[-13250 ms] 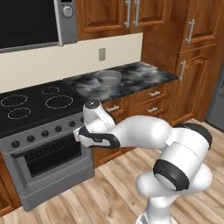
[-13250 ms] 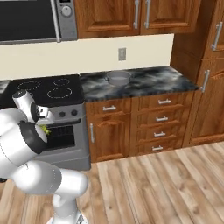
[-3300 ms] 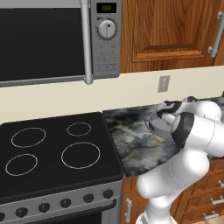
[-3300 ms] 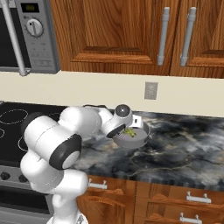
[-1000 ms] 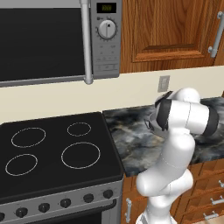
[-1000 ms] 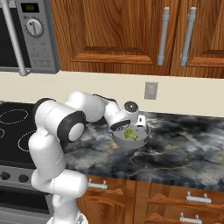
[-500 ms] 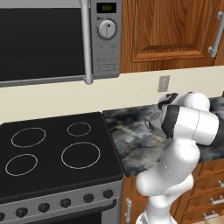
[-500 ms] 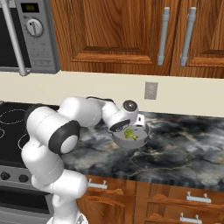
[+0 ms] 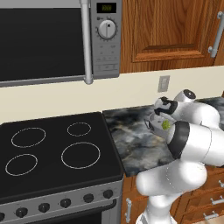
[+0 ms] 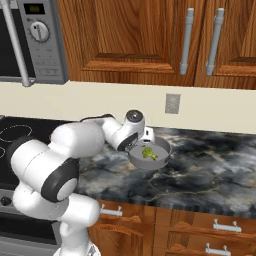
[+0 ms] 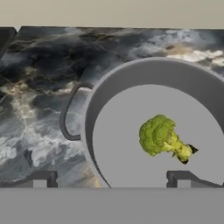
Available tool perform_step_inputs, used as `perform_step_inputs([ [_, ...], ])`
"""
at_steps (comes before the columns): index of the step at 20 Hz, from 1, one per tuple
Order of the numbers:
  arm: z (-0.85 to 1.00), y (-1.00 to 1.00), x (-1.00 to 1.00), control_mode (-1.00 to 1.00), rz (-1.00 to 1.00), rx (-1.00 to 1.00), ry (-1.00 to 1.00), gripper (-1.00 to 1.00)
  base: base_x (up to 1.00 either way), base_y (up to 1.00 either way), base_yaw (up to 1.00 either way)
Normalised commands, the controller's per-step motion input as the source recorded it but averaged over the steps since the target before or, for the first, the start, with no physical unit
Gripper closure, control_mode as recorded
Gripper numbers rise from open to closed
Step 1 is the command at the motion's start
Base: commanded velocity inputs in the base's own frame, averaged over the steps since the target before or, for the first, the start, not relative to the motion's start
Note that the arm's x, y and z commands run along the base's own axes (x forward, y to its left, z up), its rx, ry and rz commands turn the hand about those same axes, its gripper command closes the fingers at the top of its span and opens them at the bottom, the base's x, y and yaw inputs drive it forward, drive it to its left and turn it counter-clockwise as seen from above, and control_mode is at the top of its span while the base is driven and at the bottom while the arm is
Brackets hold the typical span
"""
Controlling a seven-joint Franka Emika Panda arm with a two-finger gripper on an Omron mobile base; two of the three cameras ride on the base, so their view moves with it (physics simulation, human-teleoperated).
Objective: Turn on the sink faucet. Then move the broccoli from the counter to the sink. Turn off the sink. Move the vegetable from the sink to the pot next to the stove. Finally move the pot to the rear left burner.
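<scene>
Since a second ago the arm has drawn up and back from the pot, its elbow now bulking large in the lower right of the left base view, while the pot and the broccoli have not shifted. At the far left lies the stove (image 9: 52, 153), a flat black glass top with four thin white rings for burners and a row of round dark knobs along its grey front edge; above it hangs a microwave (image 9: 57, 39) with a dark door and a grey control panel. Right of the stove's edge runs the counter (image 10: 210, 170), glossy dark marble veined in grey and white, below a cream wall with a small outlet plate (image 10: 172, 104). Near the counter's back edge, a little way from its stove end, sits the pot (image 11: 131, 92), round, smooth matte grey, with a thin curved loop handle on its left side in the hand view. The broccoli (image 11: 162, 136) lies on the pot's flat floor, a knobbly green head with a pale stalk. The gripper (image 11: 111, 179) hovers just above the pot with its fingers spread wide, one tip over the counter outside the rim, the other over the pot's floor, holding nothing.
</scene>
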Motion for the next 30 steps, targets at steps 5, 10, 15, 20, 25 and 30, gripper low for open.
perform_step_inputs([
  [5,0.14,0.57,-0.18,-1.00,0.00,-0.05,0.09,-1.00,0.00,0.00,0.00],
  [10,0.02,0.54,-0.09,-1.00,0.00,-0.12,0.10,-1.00,0.00,0.00,0.00],
  [15,0.00,0.43,0.00,-1.00,0.00,-0.17,0.06,-1.00,0.00,0.00,0.00],
  [20,0.00,0.03,0.01,-1.00,-0.03,-0.11,0.00,-1.00,0.00,0.00,0.00],
  [25,-0.03,0.00,0.12,-1.00,-0.06,-0.08,0.00,-1.00,0.00,0.00,0.00],
  [30,-0.09,0.00,0.22,-1.00,-0.08,-0.06,0.00,-1.00,0.00,0.00,0.00],
])
